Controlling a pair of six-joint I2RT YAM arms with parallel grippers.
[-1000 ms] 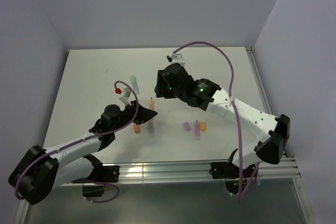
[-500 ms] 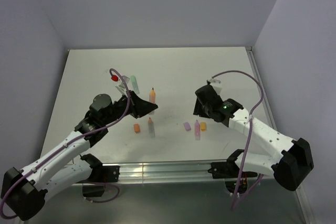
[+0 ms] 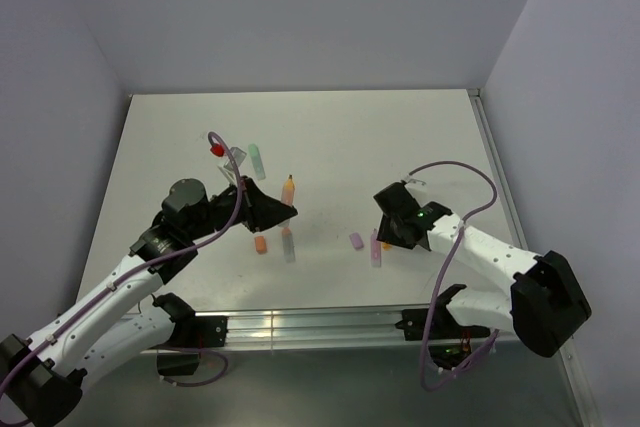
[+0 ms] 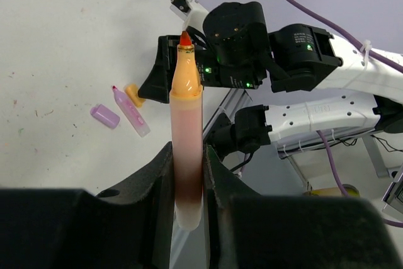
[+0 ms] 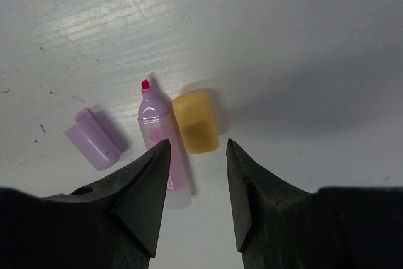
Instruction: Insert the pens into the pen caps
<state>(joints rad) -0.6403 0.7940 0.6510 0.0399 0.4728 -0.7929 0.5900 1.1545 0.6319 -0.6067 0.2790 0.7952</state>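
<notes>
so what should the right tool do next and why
Probably lower the right tool onto the orange cap and close. The cap sits centred under its open jaws, close beside the pink pen, and the left tool holds an orange pen that needs it.

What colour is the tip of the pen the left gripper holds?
Orange-red pen tip, best seen in the left wrist view.

The right hand (image 5: 197,148) has moved over the orange cap (image 5: 196,122).

White links (image 3: 120,285), blk joints (image 3: 186,197), purple cables (image 3: 460,164), green LED (image 3: 425,213)
</notes>
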